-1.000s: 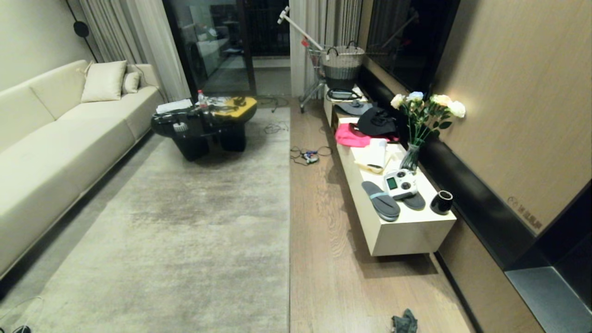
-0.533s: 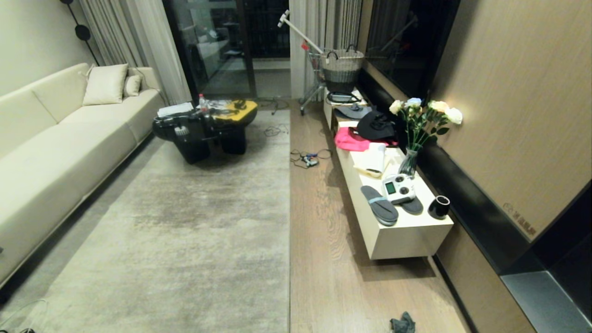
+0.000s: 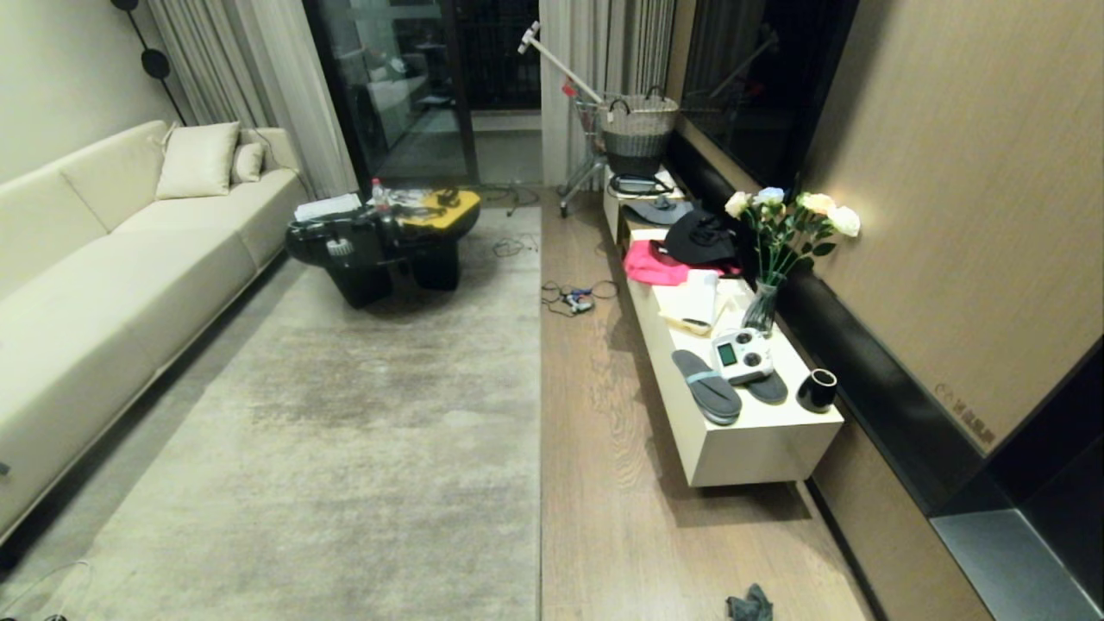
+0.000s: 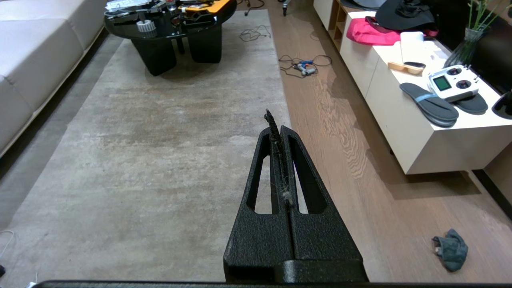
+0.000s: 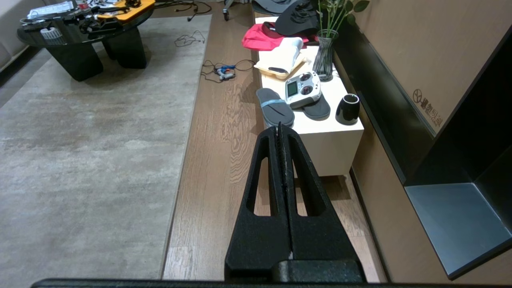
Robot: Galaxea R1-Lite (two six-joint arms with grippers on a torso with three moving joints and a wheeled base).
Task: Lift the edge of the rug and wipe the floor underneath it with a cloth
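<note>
Above: left gripper [image 4: 279, 120] and right gripper [image 5: 279, 129] raised, fingers pressed together, empty. Cloth [image 3: 749, 603] on floor [image 3: 604, 483] beside low desk [image 3: 759, 444], apart from flat rug edge [image 3: 539, 414]. Approach step; next, probably reaching down for the cloth.

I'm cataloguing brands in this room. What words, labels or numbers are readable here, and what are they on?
Nothing can be quoted with confidence.
Wall panel: a round logo and a short row of Chinese characters, too blurred to read.
Remote controller: green screen, nothing legible.
Bottle: label too small to read.
</note>
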